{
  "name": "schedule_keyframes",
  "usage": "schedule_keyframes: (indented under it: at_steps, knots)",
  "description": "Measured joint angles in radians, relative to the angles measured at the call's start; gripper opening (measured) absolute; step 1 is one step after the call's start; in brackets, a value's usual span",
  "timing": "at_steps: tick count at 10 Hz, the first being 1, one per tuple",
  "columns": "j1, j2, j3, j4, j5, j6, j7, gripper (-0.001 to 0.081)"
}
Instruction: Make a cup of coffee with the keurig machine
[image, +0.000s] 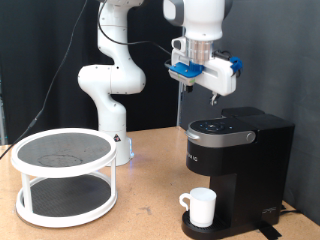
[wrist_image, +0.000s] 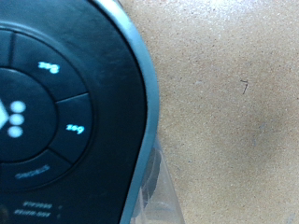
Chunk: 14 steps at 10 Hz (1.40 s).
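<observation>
White arm (image: 115, 70) rises at upper left of the exterior view, its gripper (image: 197, 88) pointing down above the machine (image: 235, 165) at lower right. Whether the fingers are open or closed I cannot tell. Cup (image: 201, 207) sits on the drip tray. Wrist view shows the machine's lit panel (wrist_image: 56, 112), blurred, and the tabletop.

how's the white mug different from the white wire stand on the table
The cup is solid white ceramic with a side handle; the wire stand is open, two round tiers with dark mesh.

The cup is small and narrow; the stand is far wider and taller.

The cup sits on the keurig machine base at the exterior view's right, under the gripper hovering above the machine's lid; the stand sits on the table at the left.

Both are white, round and upright.
</observation>
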Motion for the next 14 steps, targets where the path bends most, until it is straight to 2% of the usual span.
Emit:
schedule_keyframes:
  at_steps: [6,11,14]
  knots:
    - [0.0,0.0,0.033,-0.078,-0.007,0.066,0.004,0.0734]
    - [0.0,-0.004,0.045,-0.113,-0.007,0.107,0.006,0.0734]
    - [0.0,-0.032,0.038,-0.13,0.003,0.119,-0.011,0.0734]
